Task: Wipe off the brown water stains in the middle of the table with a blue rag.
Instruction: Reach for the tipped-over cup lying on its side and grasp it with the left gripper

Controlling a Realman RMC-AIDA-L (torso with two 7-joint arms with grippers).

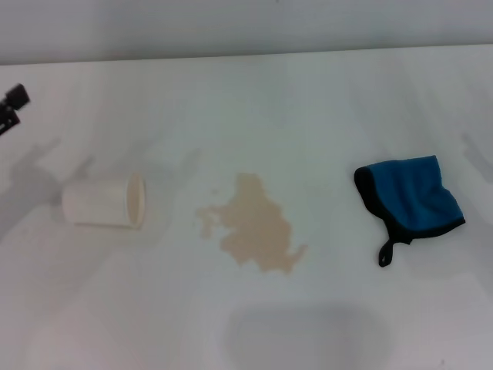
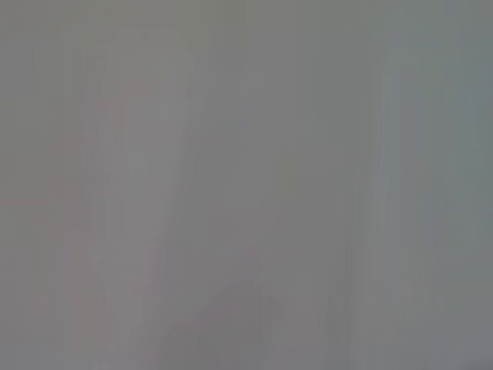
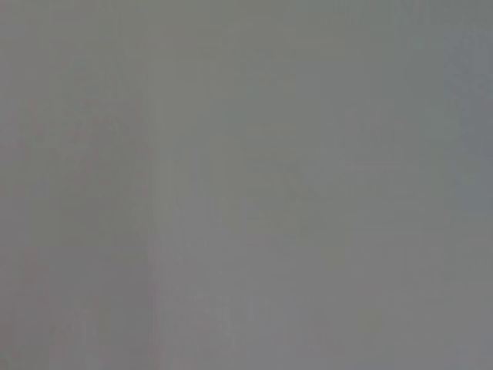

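The brown water stains (image 1: 256, 226) spread as a pale tan blotch with ragged edges in the middle of the white table (image 1: 308, 100). To their right lies the blue rag (image 1: 412, 198), crumpled, with black trim and a black loop tab pointing toward the front. Nothing touches the rag or the stains. A small black part of my left gripper (image 1: 11, 104) shows at the far left edge of the head view, well away from both. My right gripper is out of view. Both wrist views show only a plain grey surface.
A white paper cup (image 1: 105, 201) lies on its side left of the stains, its mouth turned toward them. The table's far edge runs along the top of the head view.
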